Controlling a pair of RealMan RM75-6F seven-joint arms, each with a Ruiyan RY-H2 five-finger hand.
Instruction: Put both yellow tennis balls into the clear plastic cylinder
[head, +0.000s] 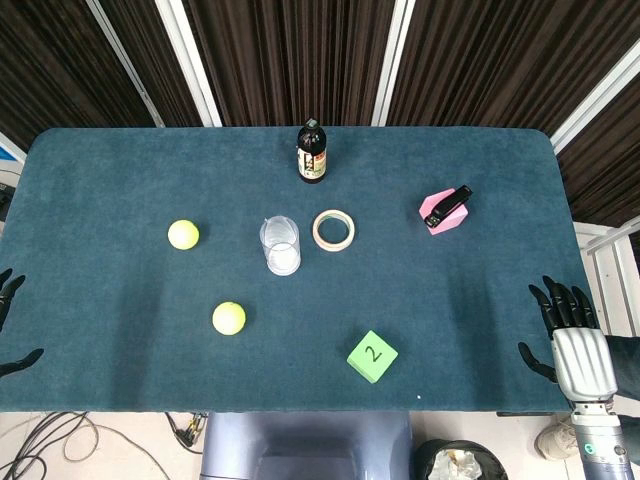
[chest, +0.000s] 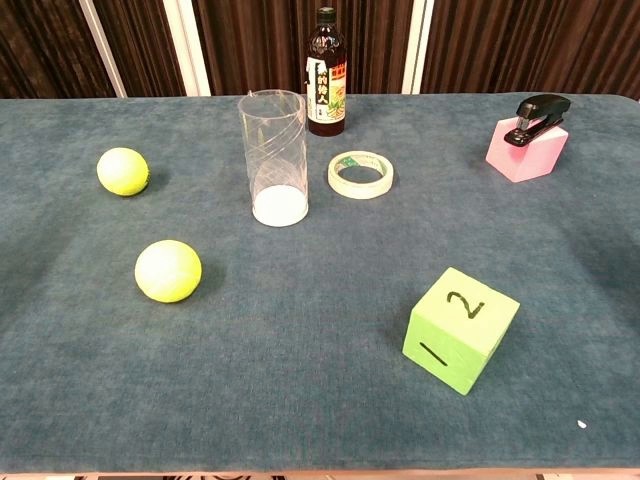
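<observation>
Two yellow tennis balls lie on the blue table: the far ball at the left, the near ball closer to the front edge. The clear plastic cylinder stands upright and empty, right of the far ball. My left hand shows only as dark fingertips at the left edge of the head view, holding nothing. My right hand hovers open over the table near its right edge, fingers spread. Neither hand appears in the chest view.
A dark bottle stands behind the cylinder. A tape roll lies just right of it. A black stapler on a pink block sits far right. A green numbered cube rests near the front.
</observation>
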